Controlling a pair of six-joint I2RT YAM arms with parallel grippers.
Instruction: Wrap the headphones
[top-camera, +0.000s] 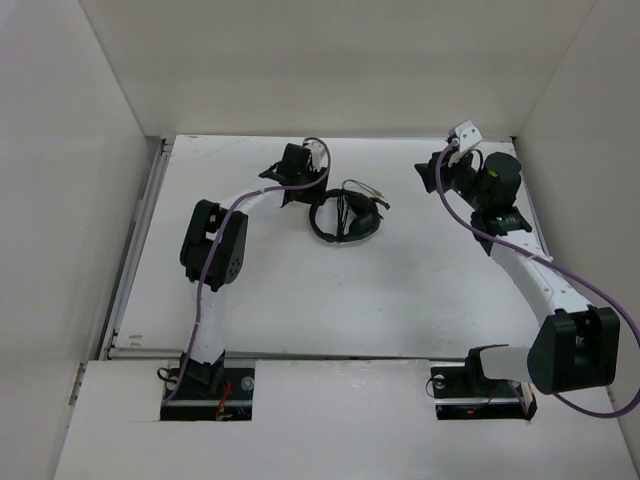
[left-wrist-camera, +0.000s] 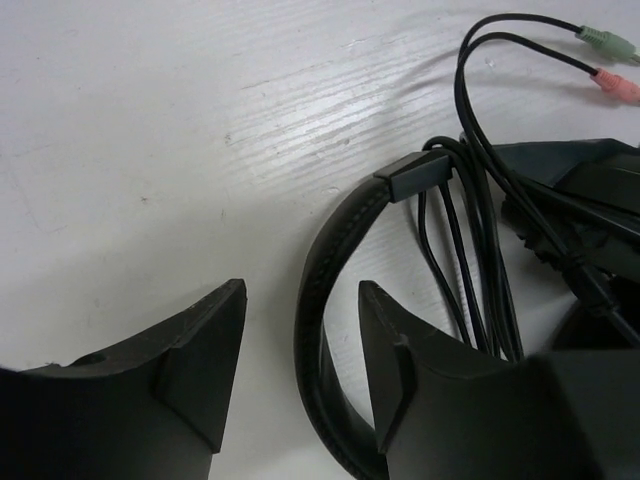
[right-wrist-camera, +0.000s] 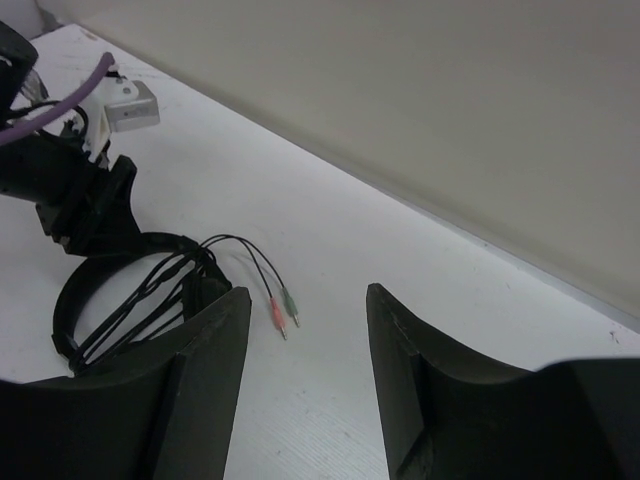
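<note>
Left jaws are sitting part-open, empty, beside headset band (left-wrist-camera: 325, 255), probably letting go of wrapped cable (left-wrist-camera: 490, 300); right jaws are idling open, empty.

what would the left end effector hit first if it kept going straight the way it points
Probably the black headphones' thin padded band, which curves into the gap just ahead; past it, only bare white table.

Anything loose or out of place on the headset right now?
The small black headphones lie on the white table with the thin black cable bundled across the band, but its tail sticks out loose, the pink plug and green plug lying free on the table. Nothing looks damaged.
</note>
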